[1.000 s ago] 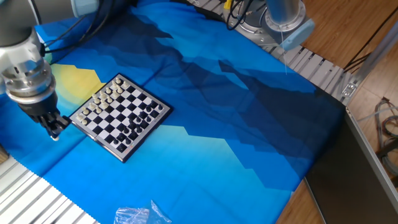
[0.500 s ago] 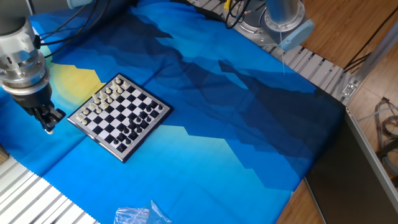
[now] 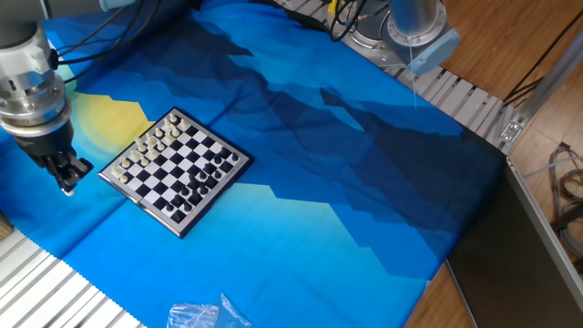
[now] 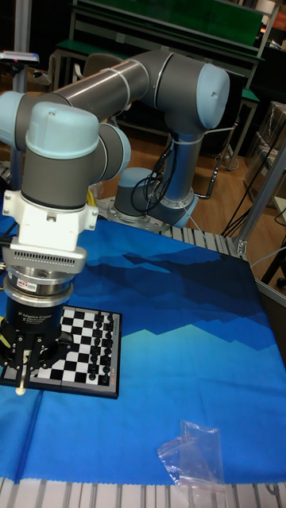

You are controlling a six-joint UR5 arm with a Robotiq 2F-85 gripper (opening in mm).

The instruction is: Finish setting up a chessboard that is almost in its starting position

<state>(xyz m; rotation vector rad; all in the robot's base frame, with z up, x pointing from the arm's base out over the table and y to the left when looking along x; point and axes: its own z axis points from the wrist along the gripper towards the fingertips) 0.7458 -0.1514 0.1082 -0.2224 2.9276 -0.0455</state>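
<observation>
The chessboard (image 3: pixel 175 170) lies turned like a diamond on the blue cloth, cream pieces along its upper-left side and black pieces along its lower-right side. In the tall fixed view the chessboard (image 4: pixel 89 349) is partly hidden behind the arm's wrist. My gripper (image 3: pixel 68 182) hangs just off the board's left corner, above the cloth. Its fingers are close together, and a small cream chess piece (image 4: pixel 20 384) sticks out below them. The gripper (image 4: pixel 20 375) points straight down.
A clear plastic bag (image 3: pixel 196 315) lies at the cloth's near edge, also seen as the bag (image 4: pixel 193 454). The arm's base (image 3: pixel 414 27) stands at the far side on a ribbed metal table (image 3: pixel 465 100). A yellow patch (image 3: pixel 114 118) is printed on the cloth.
The gripper has moved left and slightly up, away from the board's left corner, with the cream tip staying between its fingers. Over the last half second it has barely moved.
</observation>
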